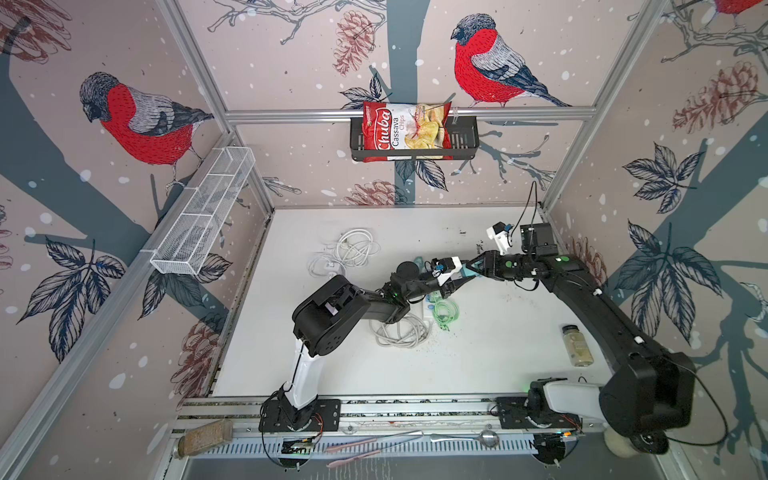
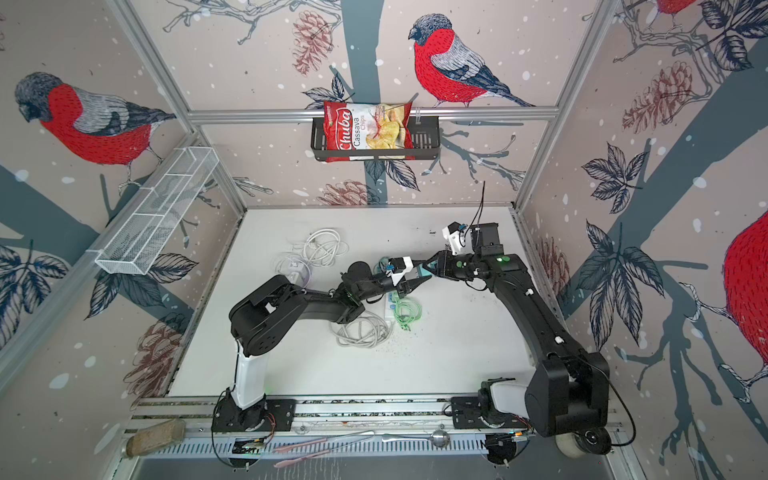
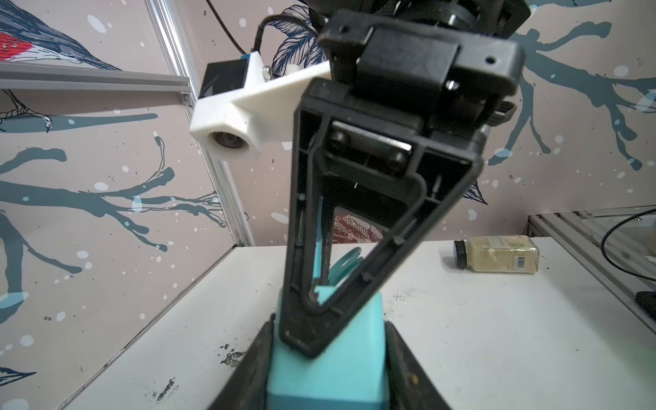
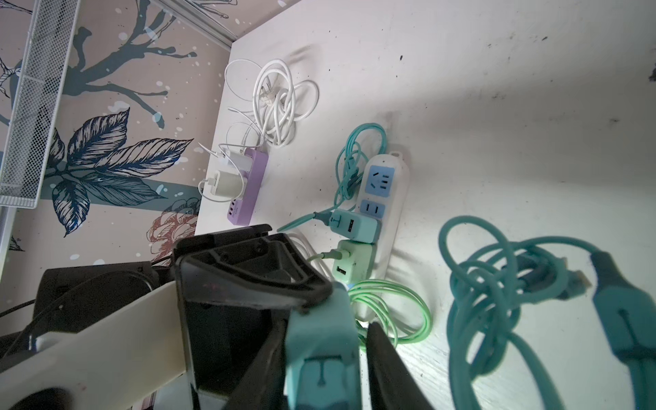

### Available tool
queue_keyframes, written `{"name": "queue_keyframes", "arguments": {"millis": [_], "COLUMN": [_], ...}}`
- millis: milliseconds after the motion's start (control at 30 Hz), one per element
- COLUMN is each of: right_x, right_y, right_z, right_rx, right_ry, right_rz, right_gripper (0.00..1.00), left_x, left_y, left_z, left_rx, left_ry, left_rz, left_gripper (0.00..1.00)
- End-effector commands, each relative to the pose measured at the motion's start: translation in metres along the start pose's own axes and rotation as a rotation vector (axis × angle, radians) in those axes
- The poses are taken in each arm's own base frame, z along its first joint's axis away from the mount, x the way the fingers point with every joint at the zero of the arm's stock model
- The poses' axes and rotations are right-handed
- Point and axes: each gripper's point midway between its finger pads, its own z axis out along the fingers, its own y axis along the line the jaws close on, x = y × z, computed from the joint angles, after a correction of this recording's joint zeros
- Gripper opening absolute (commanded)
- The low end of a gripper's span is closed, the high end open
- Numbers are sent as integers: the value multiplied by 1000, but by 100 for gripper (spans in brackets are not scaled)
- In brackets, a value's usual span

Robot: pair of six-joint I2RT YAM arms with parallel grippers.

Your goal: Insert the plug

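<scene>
Pinching the teal plug [image 3: 326, 355] from both sides, the left fingers [image 3: 245, 376] hold it above the table [image 4: 497, 106]. The right fingers [image 4: 387, 365] flank the same plug, set narrow. I cannot tell whether they grip it. The white strip [image 4: 388, 198] lies nearby, below.
</scene>
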Motion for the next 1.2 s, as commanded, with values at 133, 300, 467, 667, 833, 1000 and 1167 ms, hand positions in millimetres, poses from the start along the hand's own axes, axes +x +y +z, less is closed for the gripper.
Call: {"name": "queue_keyframes", "arguments": {"millis": [133,300,467,667,833,1000,1167], "right_x": [5,8,12,20,21,21,21], "right_y": [3,4,5,0,2,5,6], "right_z": [2,-2,-1,2,3,4,5], "right_rx": [-11,2,-3,3,0,-15,-22], "right_ry": [35,60,90,116,121,120,122], "right_rz": [8,14,30,42,37,29,24], "right_gripper": [38,39,39,39,40,41,42], "left_x": [-8,1,5,3,1,1,0], "left_y": [0,-2,-3,-3,-2,-2,-2], "left_z": [-4,-9,-10,-12,-12,-12,-12], "left_rx": [-8,-3,11,15,13,14,11], "left_ry": [-45,-19,-7,-14,-21,-22,-27], "left_rz": [79,123,145,152,150,144,144], "left_gripper": [0,0,0,0,0,0,0]}}
